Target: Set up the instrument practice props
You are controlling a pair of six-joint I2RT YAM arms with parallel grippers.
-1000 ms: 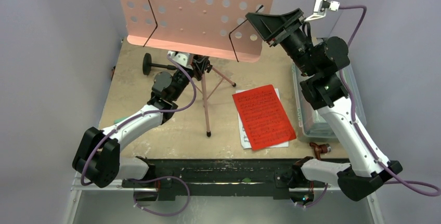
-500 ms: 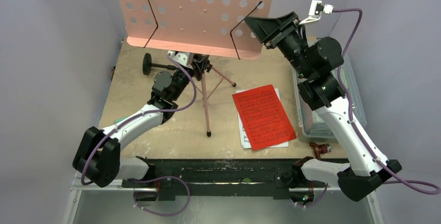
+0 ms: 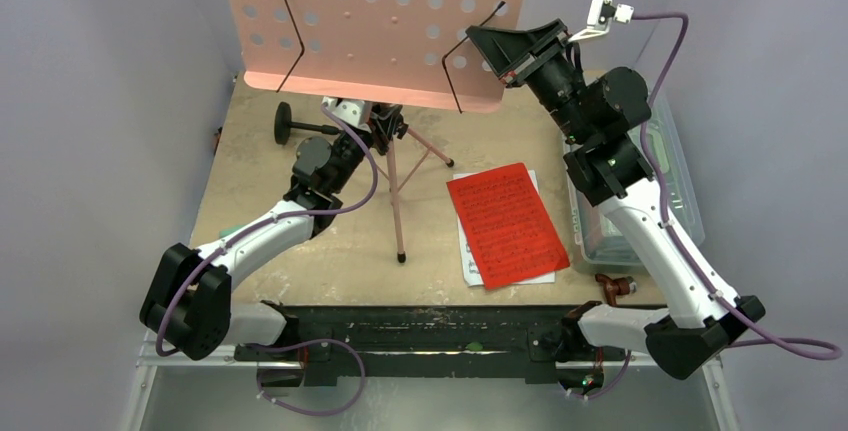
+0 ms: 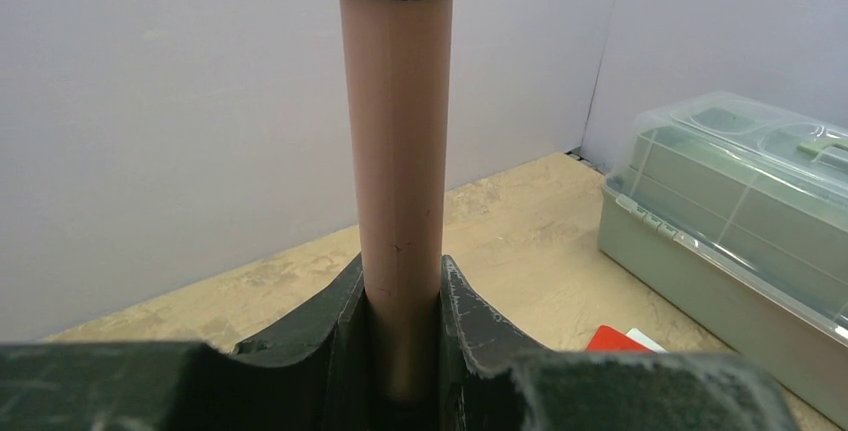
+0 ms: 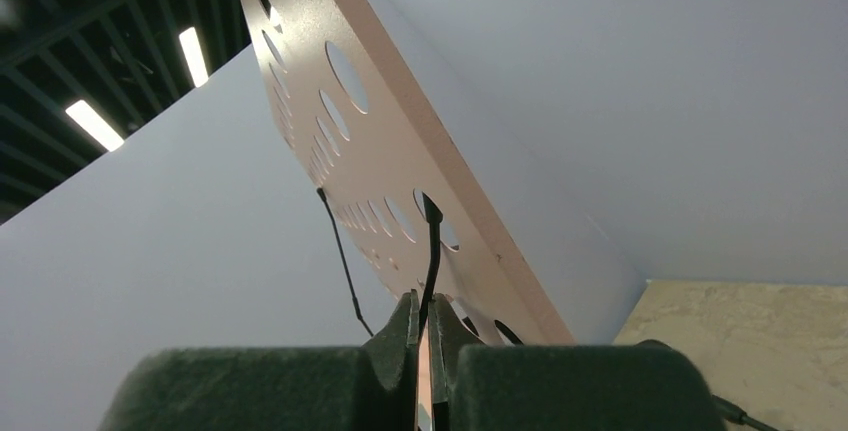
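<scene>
From above, the pink music stand (image 3: 380, 21) rises from the middle of the table (image 3: 330, 251), toward its back edge, on spread tripod legs. The left gripper (image 3: 385, 129) is clenched on its pole just under the perforated panel. The right gripper (image 3: 475, 36) is up at the panel's right side, pinched on the black wire page-holder (image 3: 450, 81). The red sheet (image 3: 505, 221) lies flat on a white page near the front right, beside the clear box (image 3: 620, 221).

The left wrist view shows both fingers wrapped snugly around the pink pole.

The right wrist view shows the fingers closed on the thin wire.

I'd say the danger is a hard pull. The wire could bend or snap back, or the light tripod could twist and tip if the left grip slides.
</scene>
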